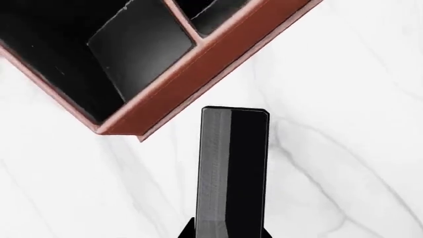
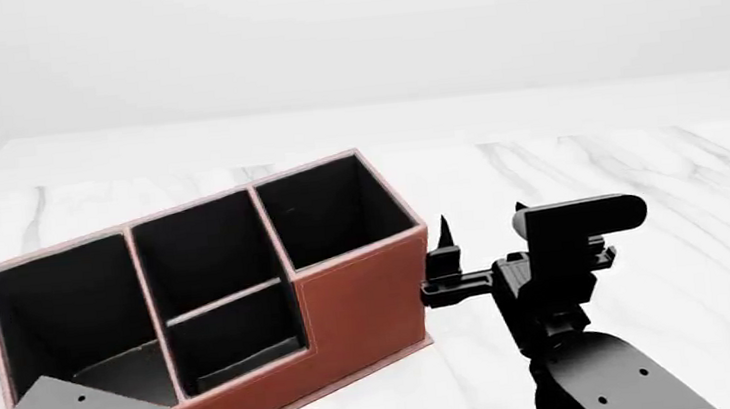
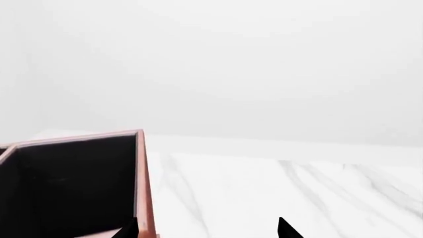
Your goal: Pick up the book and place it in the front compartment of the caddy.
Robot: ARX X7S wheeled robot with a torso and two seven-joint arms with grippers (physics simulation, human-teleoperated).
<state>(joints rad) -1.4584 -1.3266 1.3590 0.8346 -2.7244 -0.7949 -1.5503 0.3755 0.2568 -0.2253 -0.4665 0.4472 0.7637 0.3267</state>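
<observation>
The book [image 1: 234, 168], a narrow black slab with a grey sheen down one face and thin white edging, is sticking out from the left gripper [image 1: 228, 232]. The jaws are pressing on either side of its near end. It is hanging over the marble table [image 1: 343, 163], just beside a corner of the reddish-brown caddy [image 1: 198, 74], outside every compartment. The right gripper [image 2: 481, 223] is hovering beside the caddy's right wall, its jaws spread wide and gripping nothing.
</observation>
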